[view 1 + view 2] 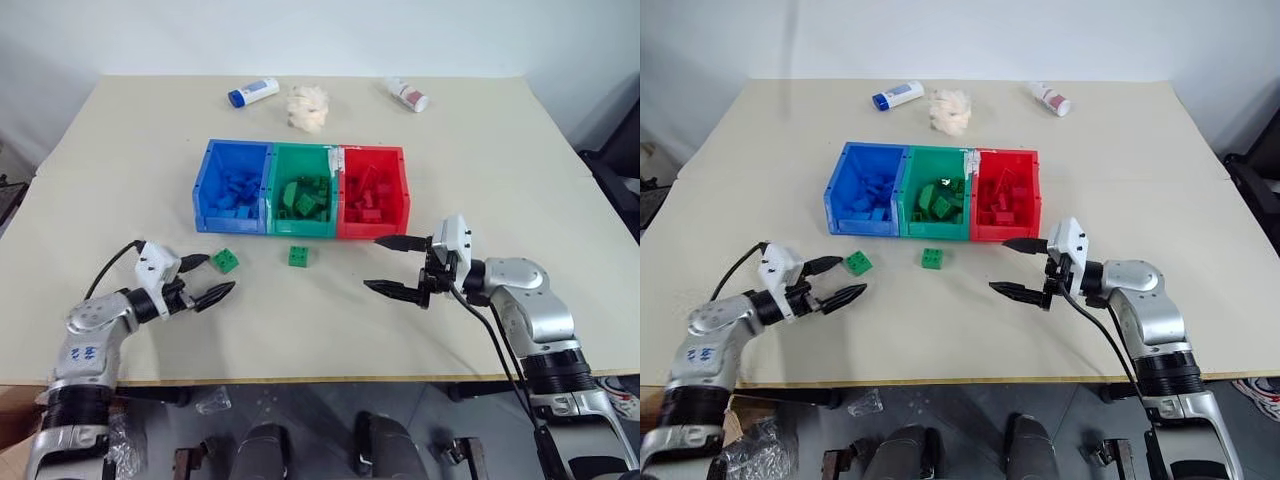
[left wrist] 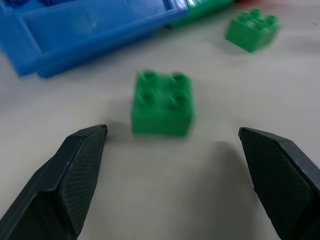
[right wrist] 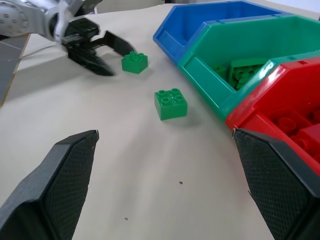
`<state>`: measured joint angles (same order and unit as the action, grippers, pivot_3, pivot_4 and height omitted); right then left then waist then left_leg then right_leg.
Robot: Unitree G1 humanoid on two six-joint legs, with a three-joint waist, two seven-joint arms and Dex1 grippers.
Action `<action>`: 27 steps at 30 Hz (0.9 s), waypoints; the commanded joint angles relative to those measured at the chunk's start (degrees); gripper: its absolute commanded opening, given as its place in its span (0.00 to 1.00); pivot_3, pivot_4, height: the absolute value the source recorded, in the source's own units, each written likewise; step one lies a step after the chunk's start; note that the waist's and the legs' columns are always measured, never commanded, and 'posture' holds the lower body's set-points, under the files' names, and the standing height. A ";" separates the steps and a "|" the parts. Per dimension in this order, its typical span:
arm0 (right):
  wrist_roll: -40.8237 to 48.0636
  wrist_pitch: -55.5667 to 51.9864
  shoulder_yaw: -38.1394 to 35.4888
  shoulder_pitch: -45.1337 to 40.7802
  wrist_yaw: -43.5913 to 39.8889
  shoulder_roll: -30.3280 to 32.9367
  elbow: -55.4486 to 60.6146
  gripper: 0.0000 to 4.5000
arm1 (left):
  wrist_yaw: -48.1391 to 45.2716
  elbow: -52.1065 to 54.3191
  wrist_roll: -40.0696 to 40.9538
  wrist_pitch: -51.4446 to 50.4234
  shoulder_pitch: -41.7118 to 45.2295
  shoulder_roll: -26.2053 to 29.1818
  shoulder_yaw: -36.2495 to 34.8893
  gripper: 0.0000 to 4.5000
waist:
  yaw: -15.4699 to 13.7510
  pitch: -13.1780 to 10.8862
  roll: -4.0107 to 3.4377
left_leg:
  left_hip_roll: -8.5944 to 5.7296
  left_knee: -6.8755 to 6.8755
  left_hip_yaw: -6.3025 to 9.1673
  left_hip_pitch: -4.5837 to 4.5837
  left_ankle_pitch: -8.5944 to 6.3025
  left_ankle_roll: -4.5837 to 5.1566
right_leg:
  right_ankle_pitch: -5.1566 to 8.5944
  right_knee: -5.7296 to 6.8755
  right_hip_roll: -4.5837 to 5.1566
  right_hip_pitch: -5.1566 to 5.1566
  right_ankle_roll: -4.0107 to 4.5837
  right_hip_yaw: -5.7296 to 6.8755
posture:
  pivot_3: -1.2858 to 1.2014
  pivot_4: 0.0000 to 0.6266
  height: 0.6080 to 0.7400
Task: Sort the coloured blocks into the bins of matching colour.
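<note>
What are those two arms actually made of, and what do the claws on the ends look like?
Both arms are rounded silver-grey metal shells with black joint bands; the left arm carries small blue markings. Each wrist bears a white boxy block, and a black cable loops along each arm. The left gripper and right gripper each have two black, pointed fingers with a fine cross-hatched texture.

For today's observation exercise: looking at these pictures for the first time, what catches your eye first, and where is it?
First come the three joined bins, blue bin, green bin and red bin, in a row mid-table, each holding bricks of its own colour. Next, two loose green bricks lie just in front of them: the left green brick sits right before the open left pincer, the other green brick nearer the green bin.
</note>
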<state>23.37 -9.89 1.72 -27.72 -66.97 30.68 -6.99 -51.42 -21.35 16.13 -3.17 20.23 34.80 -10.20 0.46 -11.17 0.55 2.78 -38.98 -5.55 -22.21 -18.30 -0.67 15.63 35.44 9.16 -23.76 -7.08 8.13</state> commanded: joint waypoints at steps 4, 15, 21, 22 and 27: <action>0.86 0.62 -2.25 2.01 1.84 0.58 4.09 1.00 | -2.37 -8.21 -1.48 5.89 4.88 -1.72 1.97 0.91 | -0.25 0.00 0.00 | 0.00 -0.04 0.00 0.00 0.00 0.00 | -0.01 0.00 0.00 0.02 -0.01 -0.01 | 0.52 0.24 1.00; 1.01 0.77 -3.49 4.05 3.91 0.65 5.72 1.00 | -3.69 -2.46 -1.40 3.46 5.02 -1.39 3.98 0.33 | -0.36 0.00 0.00 | 0.00 -0.06 0.00 0.03 0.00 0.01 | -0.01 0.02 0.01 0.04 -0.02 -0.04 | 0.52 0.24 1.00; 1.49 0.59 -4.44 5.32 5.45 0.43 7.20 1.00 | -3.15 10.60 2.20 -4.93 6.27 -3.75 6.22 0.33 | -0.38 0.00 0.00 | 0.00 -0.06 0.01 0.00 0.00 0.01 | -0.01 0.01 0.01 0.04 -0.02 -0.04 | 0.52 0.24 1.00; 1.64 0.50 -4.74 5.67 5.87 0.39 7.58 1.00 | -2.22 11.28 2.32 -5.58 8.00 -4.78 6.51 0.33 | -0.48 0.00 0.00 | 0.00 -0.06 0.01 0.01 0.00 0.01 | -0.01 0.01 0.00 0.04 -0.02 -0.06 | 0.52 0.24 1.00; 1.84 0.83 -5.80 7.37 7.84 0.20 9.19 1.00 | 4.60 3.64 -1.33 -3.32 20.17 -10.47 7.36 0.33 | -0.81 -0.01 0.01 | -0.01 -0.13 0.03 -0.02 0.00 0.02 | -0.02 0.01 0.00 0.05 -0.04 -0.05 | 0.52 0.24 1.00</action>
<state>23.98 -9.97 -2.40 -20.70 -59.99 30.82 -0.37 -49.63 -15.61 15.51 -8.93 37.21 25.68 -2.29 -0.36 -11.18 0.56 2.75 -39.11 -5.52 -22.22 -18.30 -0.66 15.60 35.44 9.16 -23.70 -7.13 8.08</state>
